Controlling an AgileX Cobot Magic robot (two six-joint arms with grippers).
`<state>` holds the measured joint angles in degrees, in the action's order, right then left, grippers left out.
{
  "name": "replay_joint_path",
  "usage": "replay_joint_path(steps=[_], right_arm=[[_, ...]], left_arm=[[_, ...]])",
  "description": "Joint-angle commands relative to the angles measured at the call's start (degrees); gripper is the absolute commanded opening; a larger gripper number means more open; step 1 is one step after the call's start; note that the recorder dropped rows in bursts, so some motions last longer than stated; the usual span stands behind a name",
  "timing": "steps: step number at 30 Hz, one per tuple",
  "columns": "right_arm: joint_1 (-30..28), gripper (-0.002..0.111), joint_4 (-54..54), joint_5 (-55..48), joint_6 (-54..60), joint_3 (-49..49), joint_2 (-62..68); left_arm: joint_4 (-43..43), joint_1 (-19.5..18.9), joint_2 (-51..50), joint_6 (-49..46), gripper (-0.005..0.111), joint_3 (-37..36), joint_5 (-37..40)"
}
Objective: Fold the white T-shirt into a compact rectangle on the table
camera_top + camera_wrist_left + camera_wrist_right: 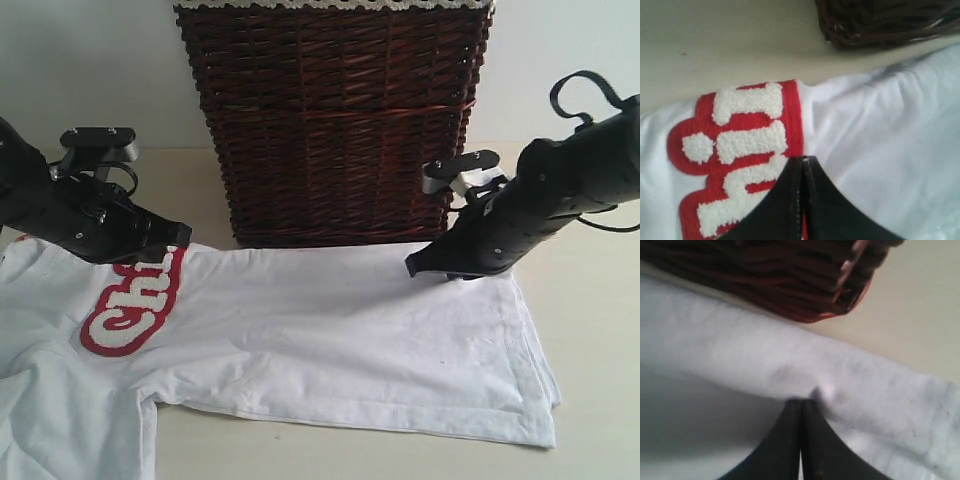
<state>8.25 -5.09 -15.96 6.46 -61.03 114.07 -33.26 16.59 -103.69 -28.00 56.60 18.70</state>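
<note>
The white T-shirt (330, 320) lies spread flat on the table (590, 330), with red-outlined fuzzy letters (130, 310) at its left end. My left gripper (183, 234) is shut at the shirt's far edge, right by the letters (750, 135). In the left wrist view its tips (803, 159) meet on the cloth where red meets white. My right gripper (412, 266) is shut at the far edge toward the right end. A small pucker of white cloth (817, 391) rises at its tips (802, 401).
A dark brown wicker basket (335, 120) stands just behind the shirt, between the two arms, close to both grippers (880, 22) (765, 275). Bare tabletop shows right of the shirt and along the front edge (350, 455). A sleeve (70, 420) bunches at the front left.
</note>
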Motion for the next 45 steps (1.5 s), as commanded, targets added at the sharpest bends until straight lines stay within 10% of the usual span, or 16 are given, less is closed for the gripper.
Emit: replay_joint_path(steps=[1,12,29,39,45], right_arm=[[-0.78,0.0,6.86,-0.71,-8.18,-3.83,4.66],[-2.18,0.0,11.31,-4.08,-9.92,-5.81,4.77],[-2.18,0.01,-4.47,-8.94,1.37,-5.65,-10.86],[-2.18,0.01,-12.65,-11.8,7.74,-3.95,-12.69],[-2.18,0.01,-12.91,-12.16,8.08,-3.95,-12.69]], left_arm=[[2.37,-0.45,-0.01,-0.24,0.0,-0.46,-1.81],[3.96,-5.96,0.52,-0.76,0.0,-3.96,-1.81],[19.66,-5.22,17.96,-6.54,0.0,-0.92,28.15],[19.51,13.65,27.4,-2.79,0.005,-18.14,28.27],[21.07,25.83,27.06,1.72,0.049,-23.22,21.3]])
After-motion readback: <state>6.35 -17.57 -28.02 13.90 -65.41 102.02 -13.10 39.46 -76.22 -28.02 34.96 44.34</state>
